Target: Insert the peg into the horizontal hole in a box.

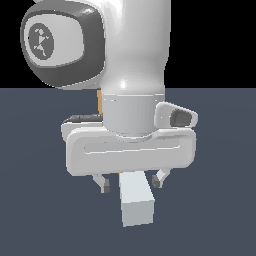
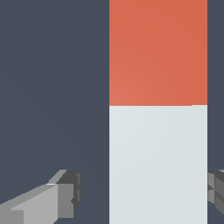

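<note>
Gripper (image 1: 131, 184) sits low over the peg (image 1: 136, 202), fingers (image 1: 104, 186) spread wide, one either side of the bar, not grasping anything yet. Wrist view agrees: one finger is well off the peg's face, the other just beside its opposite face, so the peg is off-centre between them. Peg lies flat on the table (image 1: 40, 200), pale end toward the exterior camera, orange-red end (image 2: 157, 52) away under the arm. A sliver of tan, probably the box (image 1: 100, 102), shows behind the wrist, beyond the peg; the hole is hidden.

Judgement: step in hand is the grasp. Shift sideways to centre the peg first, otherwise the near finger pushes it and skews yaw. Grip on the pale part near the colour line, squarely on the flat faces, then lift level.
</note>
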`<state>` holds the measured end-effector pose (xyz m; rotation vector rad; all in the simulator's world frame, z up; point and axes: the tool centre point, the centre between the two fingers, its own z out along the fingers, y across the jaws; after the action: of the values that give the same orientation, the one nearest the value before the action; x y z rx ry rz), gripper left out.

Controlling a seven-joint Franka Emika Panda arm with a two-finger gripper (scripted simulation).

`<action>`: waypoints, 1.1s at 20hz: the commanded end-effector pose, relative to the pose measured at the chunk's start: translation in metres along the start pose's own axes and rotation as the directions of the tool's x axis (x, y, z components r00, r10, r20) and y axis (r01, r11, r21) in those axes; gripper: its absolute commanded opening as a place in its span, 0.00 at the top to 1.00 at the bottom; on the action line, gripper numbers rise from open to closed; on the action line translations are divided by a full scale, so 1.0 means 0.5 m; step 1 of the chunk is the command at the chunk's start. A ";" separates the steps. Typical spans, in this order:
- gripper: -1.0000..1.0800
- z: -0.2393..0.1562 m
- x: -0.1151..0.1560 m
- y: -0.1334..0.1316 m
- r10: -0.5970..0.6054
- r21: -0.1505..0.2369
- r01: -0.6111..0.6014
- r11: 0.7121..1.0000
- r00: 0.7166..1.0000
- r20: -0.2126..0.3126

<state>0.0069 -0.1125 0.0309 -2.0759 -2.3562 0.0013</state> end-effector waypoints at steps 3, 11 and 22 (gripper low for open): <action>0.04 0.016 -0.001 0.003 -0.001 -0.002 0.001 1.000 1.000 0.000; 1.00 0.016 -0.001 0.003 -0.001 -0.002 0.001 1.000 1.000 0.000; 1.00 0.010 0.021 -0.005 0.013 -0.002 -0.013 1.000 1.000 0.000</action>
<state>0.0036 -0.1068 0.0233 -2.0866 -2.3449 0.0033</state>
